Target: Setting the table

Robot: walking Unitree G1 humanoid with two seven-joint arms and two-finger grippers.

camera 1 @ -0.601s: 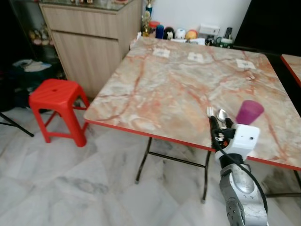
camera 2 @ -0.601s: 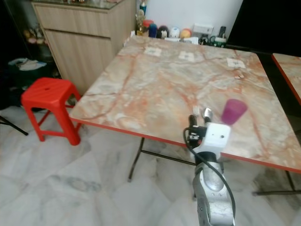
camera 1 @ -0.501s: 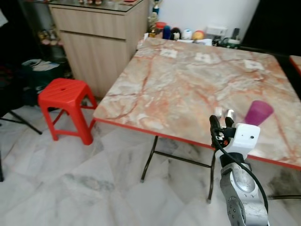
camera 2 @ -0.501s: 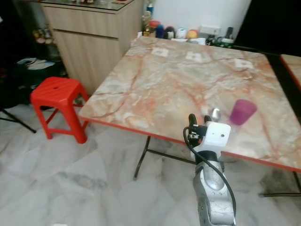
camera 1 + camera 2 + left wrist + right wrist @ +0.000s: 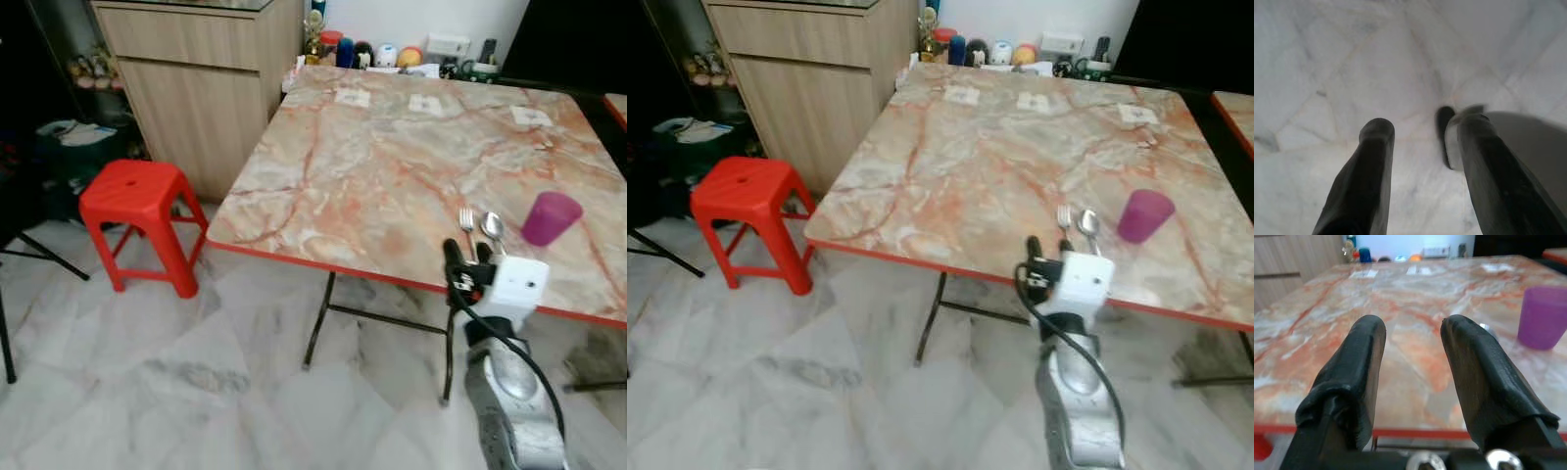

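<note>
A marble-patterned table (image 5: 392,147) with a red edge stands ahead. Near its front right lie a fork (image 5: 467,222) and a spoon (image 5: 493,226) side by side, with a purple cup (image 5: 550,216) just to their right. My right gripper (image 5: 463,260) is raised at the table's front edge, just short of the cutlery, open with nothing between its fingers (image 5: 1361,367). In the right wrist view the purple cup (image 5: 1543,316) stands beyond the fingers. My left gripper (image 5: 1422,147) hangs open over the marble floor.
A red plastic stool (image 5: 137,220) stands on the floor left of the table. A wooden cabinet (image 5: 196,78) is behind it. Small jars and ornaments (image 5: 367,54) line the table's far edge, with paper mats (image 5: 426,102) near them. Dark clutter sits at far left.
The camera has tilted down and turned a little left. My right gripper has moved left and down at the table's front edge; fork and spoon lie uncovered.
</note>
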